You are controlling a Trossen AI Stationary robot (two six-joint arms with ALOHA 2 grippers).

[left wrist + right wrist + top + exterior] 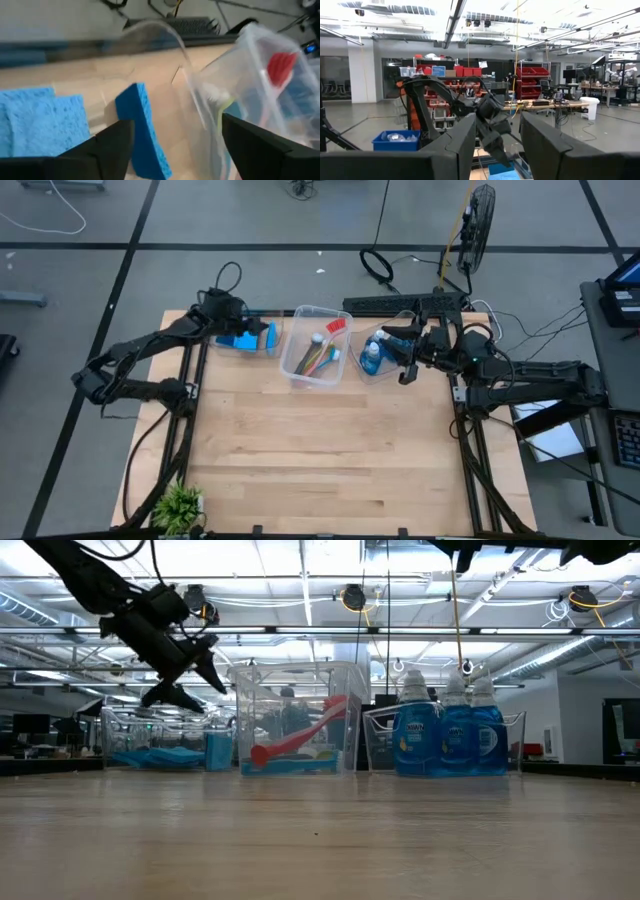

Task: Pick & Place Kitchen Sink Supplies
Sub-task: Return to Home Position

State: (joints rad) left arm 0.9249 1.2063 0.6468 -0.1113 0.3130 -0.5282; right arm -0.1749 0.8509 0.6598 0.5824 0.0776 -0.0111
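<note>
A small green plant stands at the near left corner of the light wooden table. Along the far edge, the left arm reaches in from the left. The left gripper hangs above the left clear plastic bin, fingers spread wide, holding nothing and touching nothing.

In that bin lie the flat blue rectangular sponges. In the left wrist view two of them lie flat side by side, and another stands on its edge nearer the next bin.

Just beside it is the middle clear plastic bin, which holds the slim long-handled brushes. They lean together across it. The red brush is tilted, with its head raised toward the far side.

Next comes the right clear plastic bin, with the small clear bottles of blue liquid upright inside it. Three of them show side by side in the low view.

The right gripper is over the right-hand side of this bin, raised well above the bottles. Its fingers are parted by a moderate gap and empty. The right arm stretches in from the table's right edge.
</note>
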